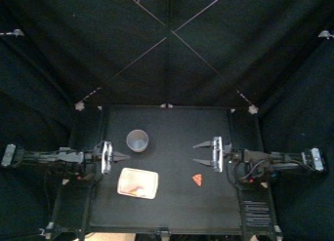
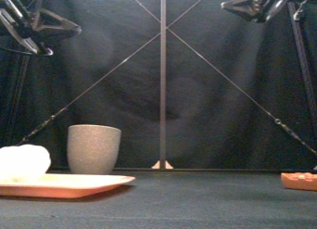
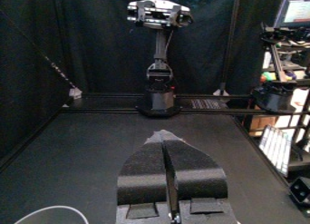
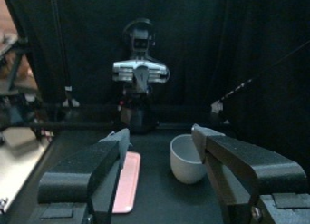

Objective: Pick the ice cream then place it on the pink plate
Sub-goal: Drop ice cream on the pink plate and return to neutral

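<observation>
Ice cream on pink plate, partly cut off | left fingers pressed together | right fingers spread

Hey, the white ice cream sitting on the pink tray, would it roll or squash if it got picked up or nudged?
The ice cream looks rounded and lumpy, so it would probably rock or roll when nudged. It reads as a small moulded toy, so it is likely stiff and light rather than squashy. The pink tray looks shallow, so it may not stop a roll.

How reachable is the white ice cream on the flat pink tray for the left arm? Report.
Probably yes: the shut left gripper hangs beside the tray, nothing between it and the ice cream.
</observation>
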